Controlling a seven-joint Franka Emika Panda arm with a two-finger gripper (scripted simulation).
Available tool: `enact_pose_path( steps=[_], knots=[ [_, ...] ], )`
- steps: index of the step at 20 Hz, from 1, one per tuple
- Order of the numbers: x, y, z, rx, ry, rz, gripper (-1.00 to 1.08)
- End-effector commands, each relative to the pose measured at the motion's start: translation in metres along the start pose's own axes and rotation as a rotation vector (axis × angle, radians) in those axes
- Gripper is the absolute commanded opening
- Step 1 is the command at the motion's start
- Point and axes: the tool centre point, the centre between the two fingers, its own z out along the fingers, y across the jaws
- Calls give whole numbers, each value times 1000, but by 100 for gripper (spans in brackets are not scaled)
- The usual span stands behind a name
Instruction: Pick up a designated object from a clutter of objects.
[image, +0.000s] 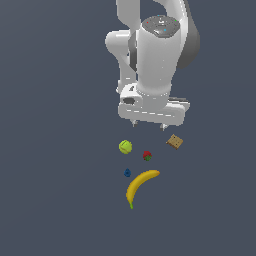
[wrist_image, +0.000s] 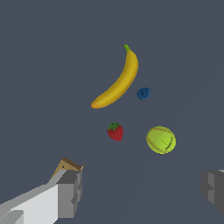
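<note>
Gripper (image: 149, 125) spread wide, empty, above the clutter. Cracker (image: 174, 142) lies apart from the strawberry (image: 147, 155), partly hidden behind one finger (wrist_image: 69, 192) in the wrist view.

Tan square cracker (image: 174, 142), apparently lying flat, near strawberry (image: 147, 155), ball (image: 125, 147), banana (image: 140, 185)

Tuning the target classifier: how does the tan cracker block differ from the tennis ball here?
Shape: the cracker block is flat, square and sharp-cornered; the tennis ball is round.
Colour: the cracker block is tan-brown with darker dots; the tennis ball is yellow-green with curved seams.
Place: the cracker block lies on the exterior view's right under one fingertip of the open end effector and is partly hidden in the wrist view; the tennis ball lies to the left, fully visible.
Shared: similar size, both resting untouched.
</note>
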Motion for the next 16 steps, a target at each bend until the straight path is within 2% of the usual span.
enact_pose_path(
  steps=[1, 16],
  knots=[
    [-5, -13, 15, -2, -1, 38, 100],
    [-47, -85, 104, -22, -4, 261, 100]
  ],
)
